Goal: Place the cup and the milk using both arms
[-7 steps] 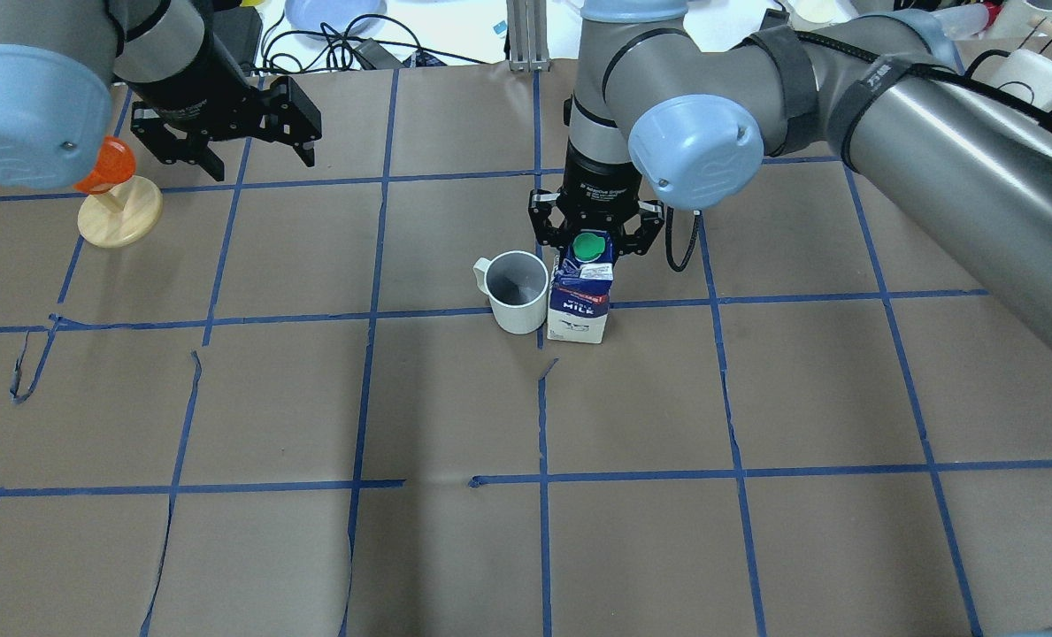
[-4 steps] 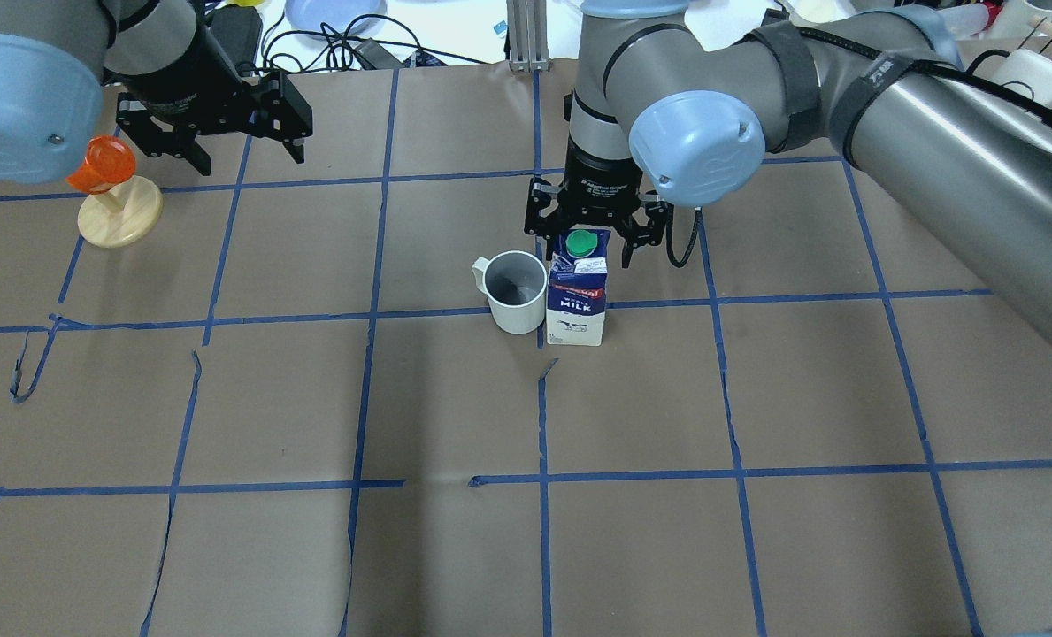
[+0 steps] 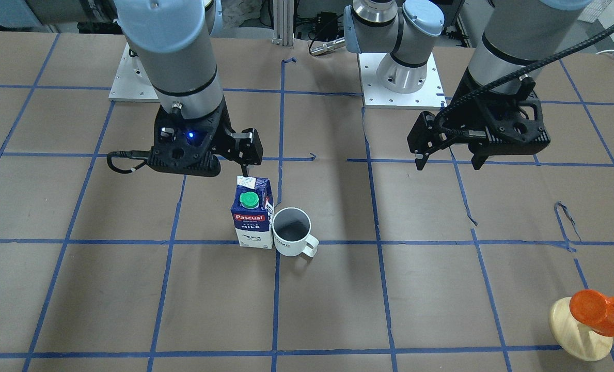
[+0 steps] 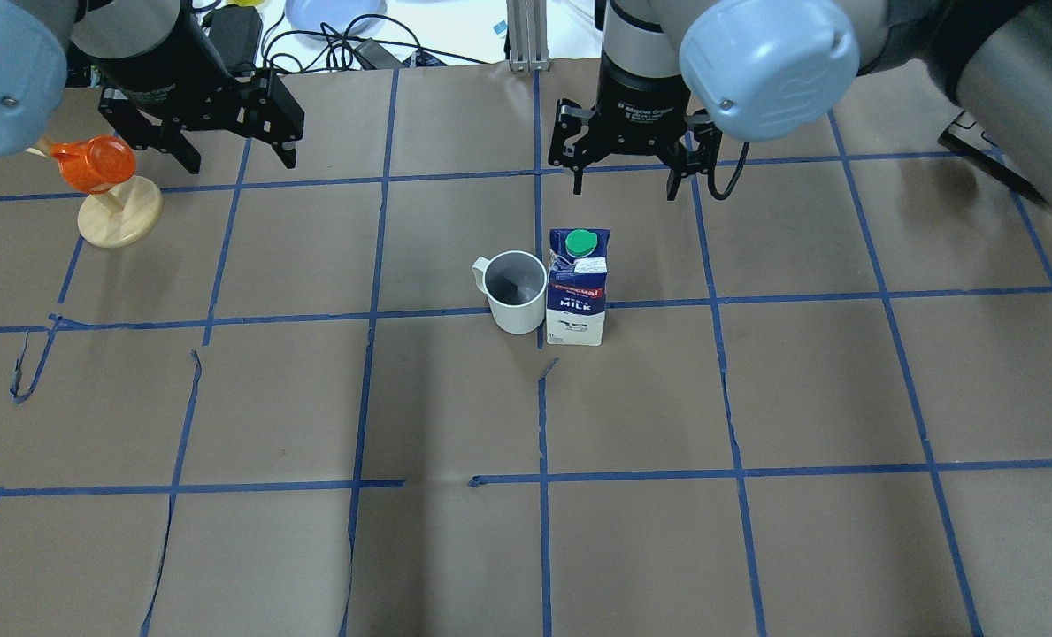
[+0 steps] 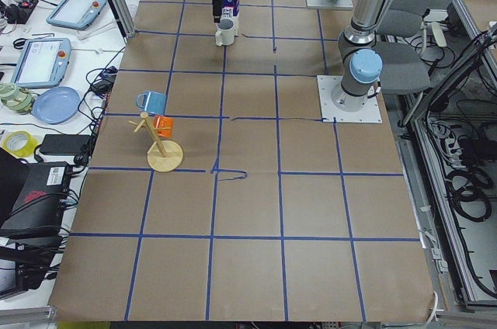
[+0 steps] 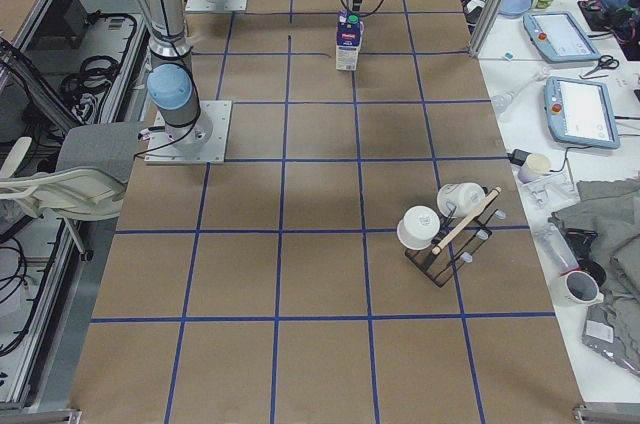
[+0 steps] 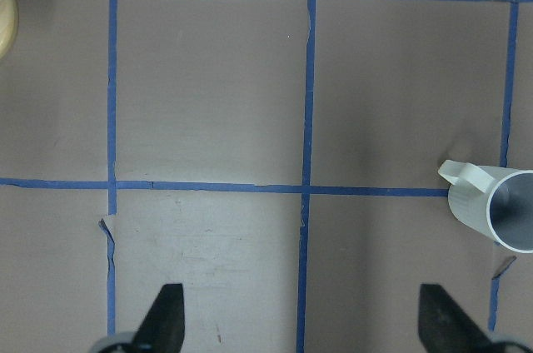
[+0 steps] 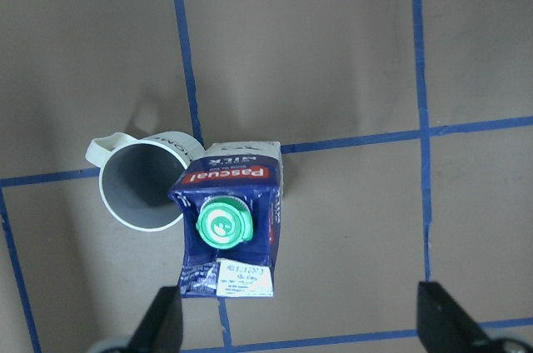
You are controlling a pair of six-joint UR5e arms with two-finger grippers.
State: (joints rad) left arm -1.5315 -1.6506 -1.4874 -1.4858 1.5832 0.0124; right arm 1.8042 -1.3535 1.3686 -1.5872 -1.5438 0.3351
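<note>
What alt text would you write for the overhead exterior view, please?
A white mug and a milk carton stand side by side on the taped brown table. The right gripper hangs open just beyond the carton; the left gripper hangs open at upper left beside an orange cup.

Even bright light — soft shadows

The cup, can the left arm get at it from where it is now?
Probably yes. The left gripper hangs open and empty, and nothing stands between it and the cup, whose handle points toward that side. The milk stands close on the cup's far side only.
</note>
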